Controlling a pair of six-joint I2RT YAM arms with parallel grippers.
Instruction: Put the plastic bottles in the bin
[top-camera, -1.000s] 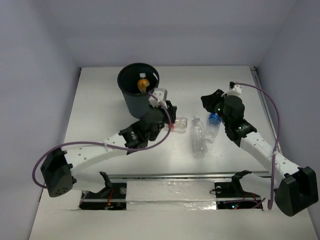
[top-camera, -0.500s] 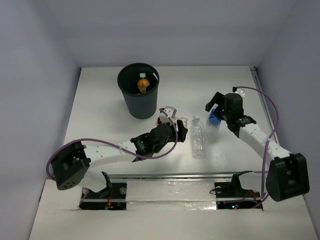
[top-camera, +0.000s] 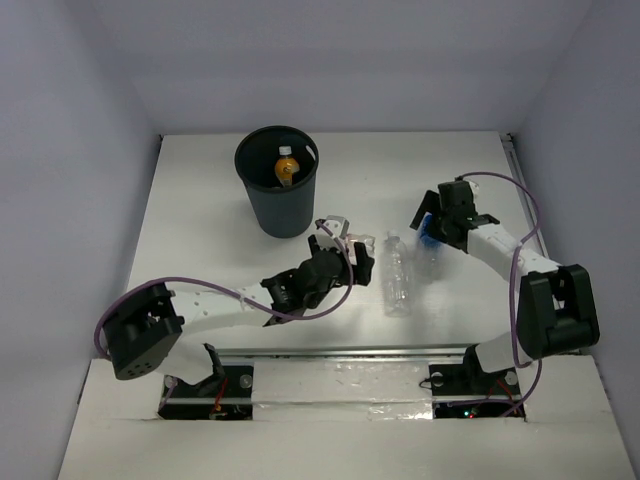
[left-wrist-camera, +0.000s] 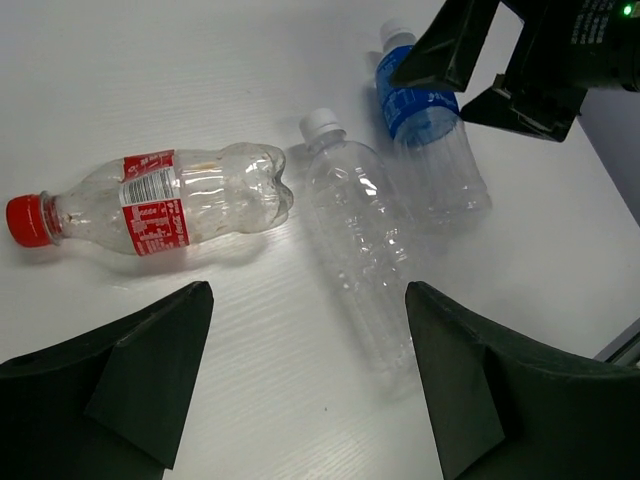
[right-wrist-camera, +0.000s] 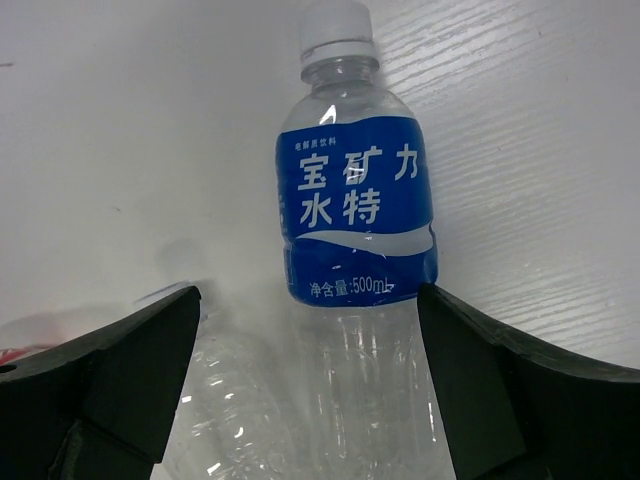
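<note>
My right gripper (right-wrist-camera: 308, 375), spread wide, hovers over the blue bottle (right-wrist-camera: 355, 225), whose axis runs up-frame, cap at top, seemingly off-centre between its 2 fingers (right-wrist-camera: 120, 380), closer to the right one.

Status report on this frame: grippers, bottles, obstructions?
Left gripper, right gripper both open, empty. Orange bottle in bin; red-label bottle, plain clear bottle, blue-label bottle lying on table. No obstruction seen.

Lab rig; plain white walls (top-camera: 330, 60); white table (top-camera: 200, 200)
</note>
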